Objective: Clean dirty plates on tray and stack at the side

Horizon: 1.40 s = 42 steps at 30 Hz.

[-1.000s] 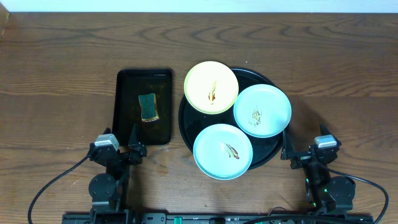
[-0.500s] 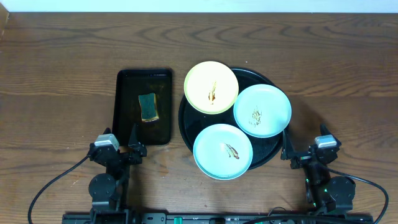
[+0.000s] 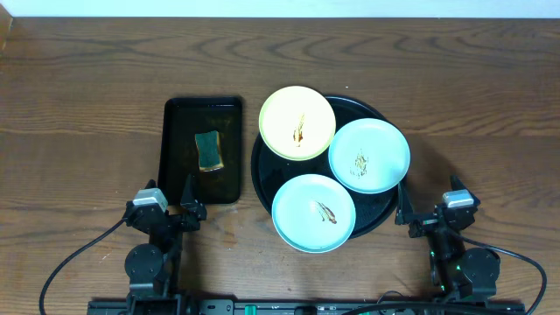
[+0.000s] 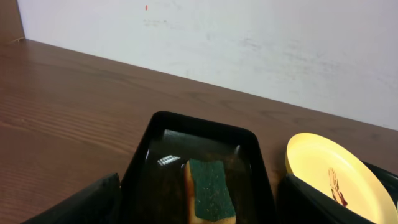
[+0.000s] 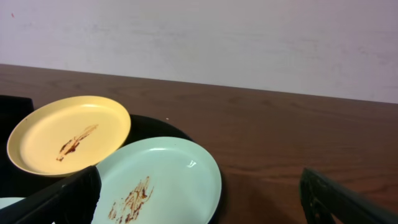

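Two arms (image 3: pixel 144 262) sit folded at the desk's (image 3: pixel 87 87) near edge, left gripper (image 3: pixel 166 213) and right gripper (image 3: pixel 433 216) both spread wide and empty. Three smeared plates (image 3: pixel 297 122) lie on the tray (image 3: pixel 267 175), right of desk centre.

Yellow plate (image 5: pixel 68 134) and mint plate (image 5: pixel 168 180), both brown-smeared, sit side by side on black tray (image 5: pixel 163 127)

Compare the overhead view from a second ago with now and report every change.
Nothing visibly changed. The left pincer and right pincer stay open near the table's front edge, holding nothing. The yellow plate, the right aqua plate and the near aqua plate remain smeared on the round tray. The sponge lies in the rectangular tray as before.
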Motion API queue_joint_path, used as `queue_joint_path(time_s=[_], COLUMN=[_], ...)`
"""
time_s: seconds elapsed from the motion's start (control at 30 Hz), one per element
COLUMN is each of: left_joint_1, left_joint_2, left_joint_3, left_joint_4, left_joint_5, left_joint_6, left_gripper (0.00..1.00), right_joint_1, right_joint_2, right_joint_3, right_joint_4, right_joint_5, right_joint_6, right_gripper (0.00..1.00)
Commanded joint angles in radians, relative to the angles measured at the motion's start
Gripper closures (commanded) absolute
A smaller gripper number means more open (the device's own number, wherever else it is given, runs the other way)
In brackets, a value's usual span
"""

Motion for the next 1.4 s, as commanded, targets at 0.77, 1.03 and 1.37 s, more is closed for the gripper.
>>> queue_joint_path(time_s=[0.77, 1.03, 1.37], left_joint_1=[0.006, 0.006, 0.006], left_joint_2=[-0.003, 0.148, 0.61], left_joint_3=[0.02, 0.193, 0.491], left_joint_4=[-0.027, -0.163, -0.293], left_joint_5=[0.066, 0.074, 0.204], left_joint_6=[0.011, -0.032, -0.032], left_gripper=[0.19, 0.19, 0.19], right_joint_1=[0.012, 0.012, 0.012], right_joint_2=[-0.01, -0.01, -0.01], right_joint_3=[-0.002, -0.002, -0.002], right_joint_4=[-0.002, -0.002, -0.002], right_joint_5=[-0.004, -0.004, -0.004], right_joint_6=[-0.011, -0.011, -0.011], right_gripper=[0.01, 0.01, 0.01])
